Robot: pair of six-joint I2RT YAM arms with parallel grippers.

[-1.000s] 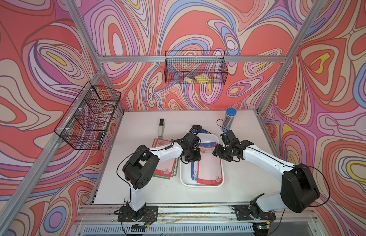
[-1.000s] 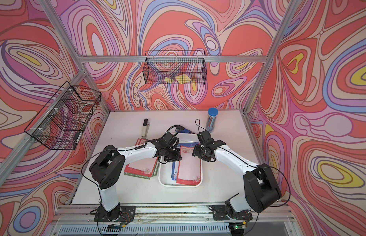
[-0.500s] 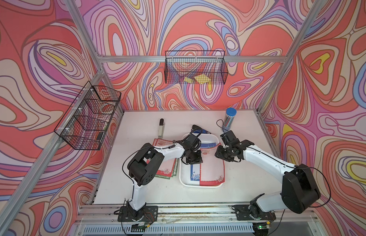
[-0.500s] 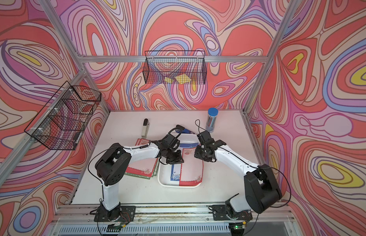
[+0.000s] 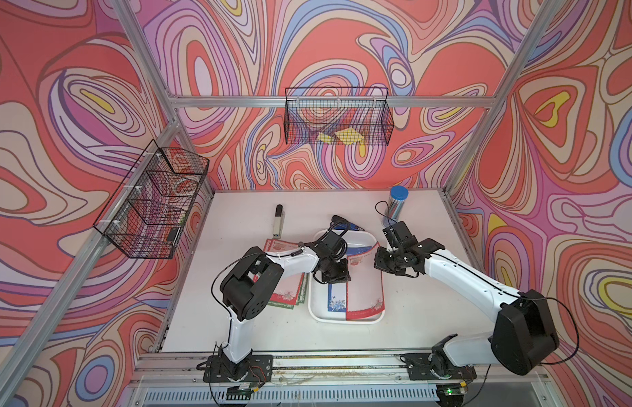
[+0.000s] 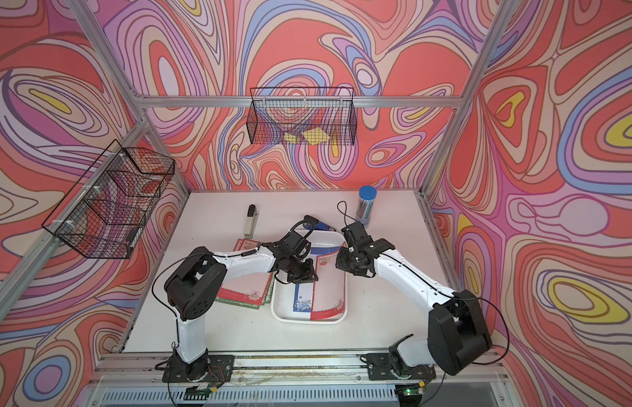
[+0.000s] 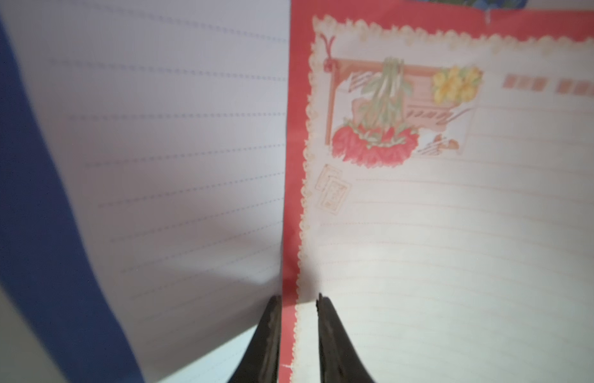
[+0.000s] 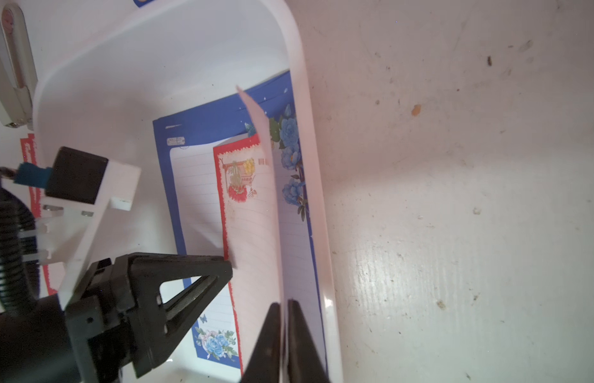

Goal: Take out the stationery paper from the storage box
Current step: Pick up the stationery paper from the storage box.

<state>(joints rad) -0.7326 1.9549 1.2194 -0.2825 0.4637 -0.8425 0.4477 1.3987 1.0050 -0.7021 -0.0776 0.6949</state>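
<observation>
Two sheets of letter paper lie in the white tray (image 5: 346, 319) at the middle of the surface (image 5: 272, 327). A red-bordered sheet (image 5: 364, 285) lies on top of a blue-bordered sheet (image 5: 336, 297). The red one covers the side of the tray nearer my right arm, and a strip of the blue one shows beside it.

The red sheet is not flat. From the right wrist I see its long edge by the tray's wall curling up off the blue sheet (image 8: 196, 185). My right claw (image 8: 285, 308) is clenched on that raised edge, the paper pinched between its two tips. In a top view the same claw (image 5: 377, 255) sits over that side of the tray, toward its far end.

My left claw (image 7: 297, 300) is released. Its jaws stand slightly apart, one tip over the blue sheet and the other over the red sheet (image 7: 454, 232), with the red border between them. From the right wrist, its fingertip (image 8: 222, 265) touches the red sheet's other long edge.

Just beside the tray, under my left arm, a stack of sheets (image 5: 290, 297) with red and green borders lies on the surface. Farther back are a stapler (image 5: 278, 220) and a jar with a blue lid (image 5: 397, 204). Just behind the tray is a blue item (image 5: 351, 227) I cannot identify. One wire basket (image 5: 337, 119) on the back wall holds yellow notes (image 5: 342, 136), and another basket (image 5: 152, 201) hangs on the left wall.
</observation>
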